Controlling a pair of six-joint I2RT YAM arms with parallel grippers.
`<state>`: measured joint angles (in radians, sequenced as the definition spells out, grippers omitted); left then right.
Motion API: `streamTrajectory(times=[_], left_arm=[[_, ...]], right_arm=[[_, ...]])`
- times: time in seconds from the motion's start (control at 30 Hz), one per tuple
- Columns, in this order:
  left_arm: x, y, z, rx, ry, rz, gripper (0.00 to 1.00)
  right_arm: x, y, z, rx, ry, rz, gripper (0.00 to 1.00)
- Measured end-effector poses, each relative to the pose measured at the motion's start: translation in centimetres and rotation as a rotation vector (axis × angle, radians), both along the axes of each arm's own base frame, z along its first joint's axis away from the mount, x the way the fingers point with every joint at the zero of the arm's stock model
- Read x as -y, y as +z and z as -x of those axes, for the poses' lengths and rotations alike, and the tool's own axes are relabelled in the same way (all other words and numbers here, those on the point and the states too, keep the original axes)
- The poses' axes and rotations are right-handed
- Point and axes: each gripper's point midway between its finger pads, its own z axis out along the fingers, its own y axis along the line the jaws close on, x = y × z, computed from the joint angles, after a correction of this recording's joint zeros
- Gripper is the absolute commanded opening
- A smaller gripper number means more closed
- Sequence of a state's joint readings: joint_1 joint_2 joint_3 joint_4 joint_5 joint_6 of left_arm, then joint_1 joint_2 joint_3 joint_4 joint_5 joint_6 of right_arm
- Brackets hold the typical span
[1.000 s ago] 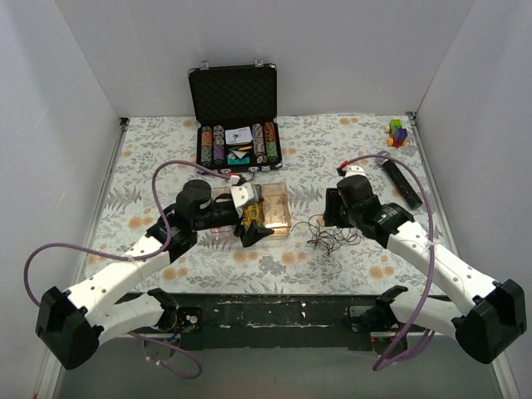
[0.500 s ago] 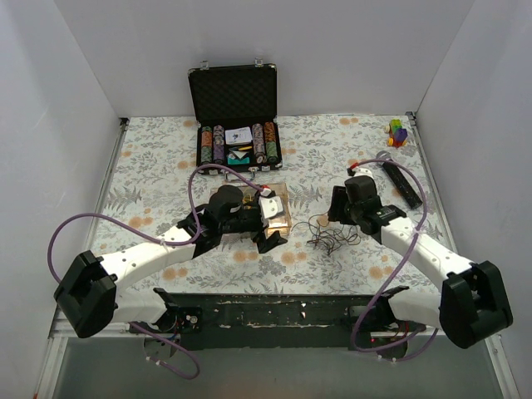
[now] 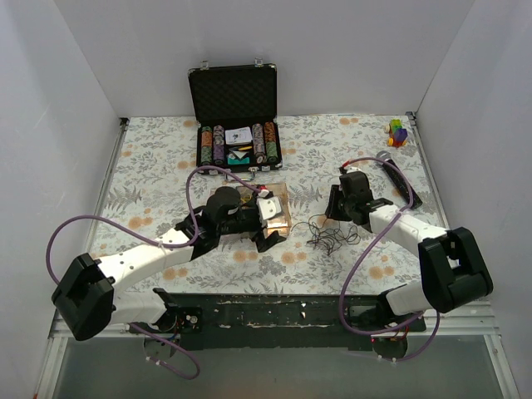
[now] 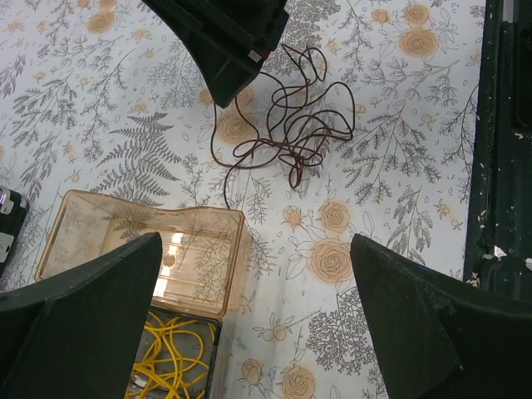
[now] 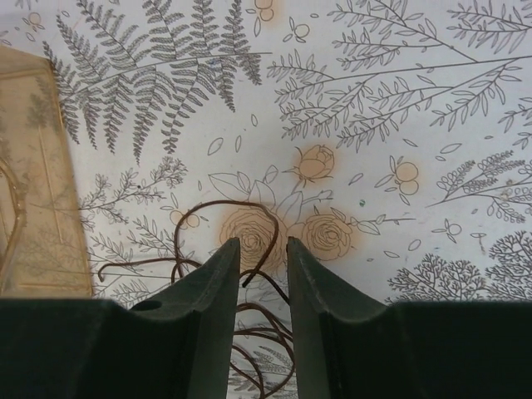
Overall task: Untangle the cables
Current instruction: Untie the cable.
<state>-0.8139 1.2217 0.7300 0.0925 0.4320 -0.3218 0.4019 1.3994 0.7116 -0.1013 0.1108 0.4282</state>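
The task looks partly done at most. The cables (image 4: 291, 133) that remain are a loose dark-brown snarl lying on the floral counter (image 3: 150, 166), between the two arms and just to the right of a clear amber box (image 4: 141, 249). Their loops cross over one another many times, and one long strand trails off toward the box. A yellow cable (image 4: 174, 366) lies coiled by itself in a dark compartment beside that box, apart from the brown clump, so I judge that colour to be already separated. I cannot make out any pink-red wire. The right gripper (image 5: 262, 245) is low over the far edge of the snarl with its jaws drawn in to a narrow gap. A brown loop rises into that gap, but the gap is wider than the wire, so nothing appears pinched yet. The left gripper (image 4: 253, 241) hovers above the box and the near side of the clump, jaws spread wide and holding nothing. What is left is the main work: catching one strand, drawing it clear of the knot and laying the brown wires out singly. An open poker-chip case (image 3: 237, 125) stands well behind, apart from all this.
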Motion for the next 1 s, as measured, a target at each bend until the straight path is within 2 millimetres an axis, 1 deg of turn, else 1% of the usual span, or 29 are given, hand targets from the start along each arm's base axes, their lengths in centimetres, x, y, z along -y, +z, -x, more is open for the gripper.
streamTrajectory(times=[0.17,0.3,0.4,0.47,0.5,0.73,0.87,1.0], left_arm=[[-0.4,-0.4,0.2,0.002,0.006,-0.007,0.98],[-0.7,-0.3,0.3,0.009,0.013,-0.004,0.98],[-0.9,0.0,0.3,0.018,0.02,0.002,0.98],[-1.0,0.1,0.3,0.025,0.024,0.008,0.97],[-1.1,0.1,0.4,0.027,0.025,0.009,0.97],[-1.5,-0.1,0.6,0.033,0.029,0.008,0.97],[-1.8,-0.4,0.7,0.035,0.036,0.005,0.97],[-2.0,-0.2,0.7,0.043,0.043,0.01,0.97]], right_arm=[[-0.7,0.5,-0.7,0.017,0.01,-0.029,0.35],[-0.8,0.4,-1.0,0.02,0.011,-0.026,0.29],[-0.8,0.1,-1.3,0.022,0.014,-0.013,0.17],[-0.7,0.0,-1.5,0.023,0.016,-0.007,0.05],[-0.8,0.0,-1.6,0.025,0.017,-0.006,0.01],[-0.9,0.5,-2.1,0.048,0.017,-0.012,0.01],[-1.2,1.9,-2.5,0.093,0.021,-0.034,0.01],[-2.0,5.3,-2.9,0.191,0.047,-0.083,0.01]])
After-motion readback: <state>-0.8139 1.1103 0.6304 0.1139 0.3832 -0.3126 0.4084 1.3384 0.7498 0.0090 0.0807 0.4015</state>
